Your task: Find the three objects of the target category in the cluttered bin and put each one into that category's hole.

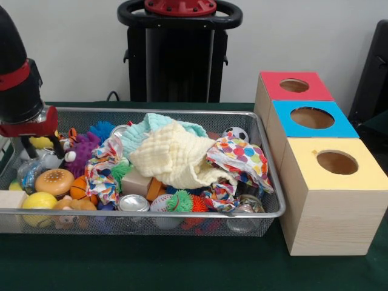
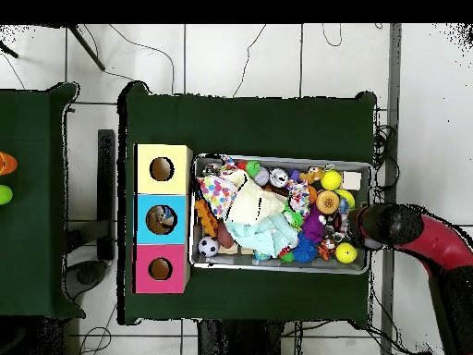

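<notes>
A wire mesh bin (image 1: pixel 151 213) is heaped with toys and cloths. A cream cloth (image 1: pixel 176 154) lies on top, with a polka-dot cloth (image 1: pixel 242 157) and a teal cloth (image 1: pixel 151 124) beside it. At the left end lie a yellow ball (image 1: pixel 39 201), a small basketball (image 1: pixel 77 188), a purple spiky toy (image 1: pixel 85 148) and a tan disc (image 1: pixel 54 180). My gripper (image 1: pixel 41 148) hangs low over that end, among the toys. In the overhead view the gripper (image 2: pixel 356 226) sits at the right end of the bin (image 2: pixel 277 157).
Three wooden boxes with round holes stand beside the bin: red top (image 1: pixel 295 86), blue top (image 1: pixel 312 118), yellow top (image 1: pixel 336 162). A soccer ball (image 1: pixel 236 133) and metal cans (image 1: pixel 133 203) lie in the bin. Something shows inside the blue box's hole (image 2: pixel 162 220).
</notes>
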`<action>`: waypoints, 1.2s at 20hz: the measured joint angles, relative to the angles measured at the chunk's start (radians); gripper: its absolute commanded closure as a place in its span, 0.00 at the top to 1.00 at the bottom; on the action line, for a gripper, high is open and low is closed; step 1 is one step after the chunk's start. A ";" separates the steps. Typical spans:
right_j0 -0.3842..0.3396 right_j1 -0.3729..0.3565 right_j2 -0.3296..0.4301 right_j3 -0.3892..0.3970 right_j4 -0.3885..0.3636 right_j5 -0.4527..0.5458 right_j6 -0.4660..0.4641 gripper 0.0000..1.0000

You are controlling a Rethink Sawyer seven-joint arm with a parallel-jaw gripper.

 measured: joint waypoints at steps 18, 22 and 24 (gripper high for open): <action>-0.008 -0.010 0.005 -0.029 0.001 0.001 0.000 1.00; -0.008 -0.039 0.005 -0.018 0.003 0.007 0.000 1.00; -0.006 -0.070 0.005 -0.012 0.007 0.020 0.000 1.00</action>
